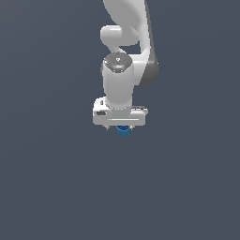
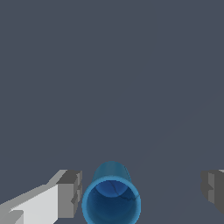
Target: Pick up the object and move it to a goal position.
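Item: one small blue cup [image 2: 111,202], hollow top facing up toward the wrist, standing upright on the table [image 2: 109,65] between the jaws of the white gripper [image 1: 123,130]. Jaws: spread wide, holding nothing; one grey finger pad [image 2: 70,193] sits just beside the cup's wall with a thin gap showing, the other pad [image 2: 213,189] is well apart on the opposite side — so the cup is off-centre in the opening, nearer one jaw. From the room, the arm hangs straight down over the spot, and only a sliver of the cup [image 1: 123,131] shows beneath the hand. Stage, as it appears: lined up for the grasp, not yet closed. Risks: with the cup offset, the near jaw would likely reach it first on closing and push it sideways, or tip it, before the far jaw arrives; a light hollow cylinder may also roll or twist out if pinched near the rim rather than lower on the wall; how deep the pads sit along the cup cannot be told from here. Surface: plain, flat dark slate-grey table, no texture, markings or edges in sight. Room: nothing else visible around the jaws — no goal marker can be made out in either view.
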